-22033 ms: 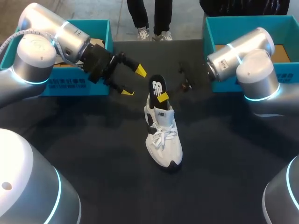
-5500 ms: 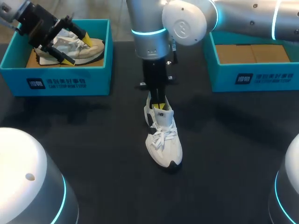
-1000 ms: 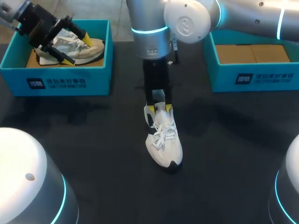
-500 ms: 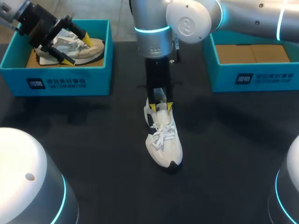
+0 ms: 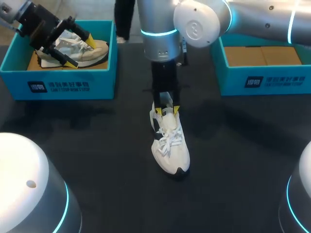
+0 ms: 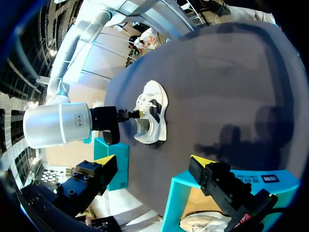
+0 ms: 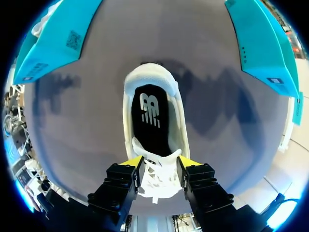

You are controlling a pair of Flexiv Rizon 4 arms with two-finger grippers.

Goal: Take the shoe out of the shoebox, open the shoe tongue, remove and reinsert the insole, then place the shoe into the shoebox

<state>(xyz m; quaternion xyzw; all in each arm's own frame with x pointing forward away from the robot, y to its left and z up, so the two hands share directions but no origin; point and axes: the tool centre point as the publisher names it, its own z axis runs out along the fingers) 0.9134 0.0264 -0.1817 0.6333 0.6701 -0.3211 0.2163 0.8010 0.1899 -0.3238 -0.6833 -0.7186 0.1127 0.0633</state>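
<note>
A white shoe (image 5: 171,145) stands upright mid-table, toe toward me. Its black insole (image 7: 149,121) lies flat inside, seen through the shoe's opening (image 7: 149,77). My right arm comes down from above, and my right gripper (image 5: 166,111) (image 7: 159,163) is shut on the shoe tongue (image 7: 157,155), one yellow tip on each side of it. At the far left, my left gripper (image 5: 80,50) (image 6: 154,162) hangs open and empty over the left shoebox (image 5: 68,87). From there it looks across at the shoe (image 6: 152,113).
A second light-coloured shoe (image 5: 95,51) lies in the left teal shoebox under my left gripper. A second teal shoebox (image 5: 262,80) with a brown cardboard floor stands at the far right. Dark tabletop surrounds the shoe on all sides.
My right gripper has kept its height at the tongue and shifted a little to the right. The left arm and the shoe have kept their places.
</note>
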